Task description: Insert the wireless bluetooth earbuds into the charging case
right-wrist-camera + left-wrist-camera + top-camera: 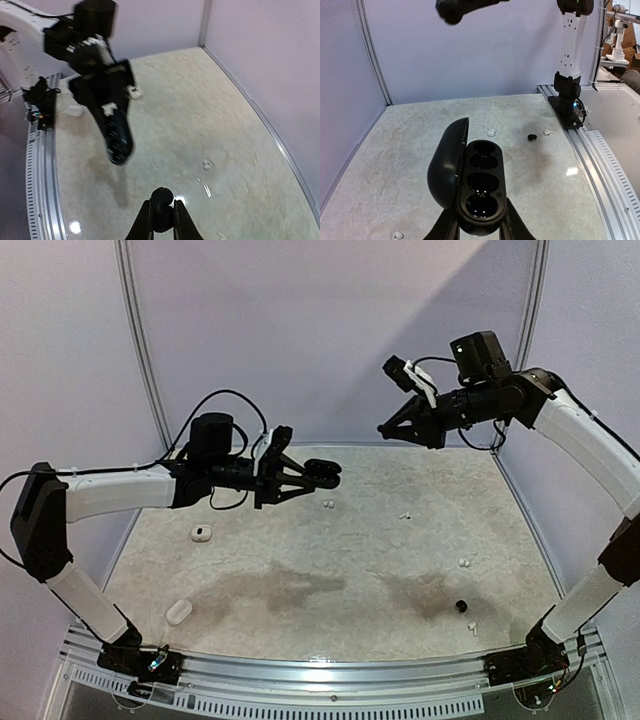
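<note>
Earbud (162, 195) in black is pinched in the right gripper (162, 205), while the open case (482, 185), clamped by the left gripper (480, 222), is held ahead-left, lengthwise toward those fingers.

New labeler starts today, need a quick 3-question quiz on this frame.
1. True or false: the black case in the left claw is closed.
2. The right claw grips: A) nothing B) a black bud C) a screw
3. Fill in: the other black bud lies on the ____.
Key: 1 false (lid open); 2 B; 3 table.
</note>
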Motion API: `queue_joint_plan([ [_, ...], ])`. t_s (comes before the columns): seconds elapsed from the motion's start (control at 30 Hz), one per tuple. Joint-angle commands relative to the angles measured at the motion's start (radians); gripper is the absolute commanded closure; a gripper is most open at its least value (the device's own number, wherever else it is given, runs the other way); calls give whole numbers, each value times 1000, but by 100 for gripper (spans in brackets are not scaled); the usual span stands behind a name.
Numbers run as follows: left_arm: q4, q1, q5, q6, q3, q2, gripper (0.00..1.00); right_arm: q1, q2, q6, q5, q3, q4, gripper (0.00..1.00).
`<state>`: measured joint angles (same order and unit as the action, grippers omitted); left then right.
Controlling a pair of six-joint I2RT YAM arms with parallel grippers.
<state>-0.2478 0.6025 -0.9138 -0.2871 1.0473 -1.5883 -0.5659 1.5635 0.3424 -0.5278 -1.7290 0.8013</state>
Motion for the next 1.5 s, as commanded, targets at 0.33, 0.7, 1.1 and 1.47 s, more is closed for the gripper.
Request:
queue_joint_plan([
  [0.33, 132, 84, 54, -69, 6, 81, 100, -309, 167, 204, 86, -258, 155, 100],
  [0.7, 168, 108, 75, -96, 23, 84, 100, -360, 254, 272, 173, -312, 224, 100],
  [1.1, 157, 108, 96, -94, 29, 74, 100, -368, 308, 305, 201, -343, 271, 100],
  [1.47, 145, 105, 106, -74, 20, 78, 100, -378, 317, 257, 328, -338, 208, 100],
])
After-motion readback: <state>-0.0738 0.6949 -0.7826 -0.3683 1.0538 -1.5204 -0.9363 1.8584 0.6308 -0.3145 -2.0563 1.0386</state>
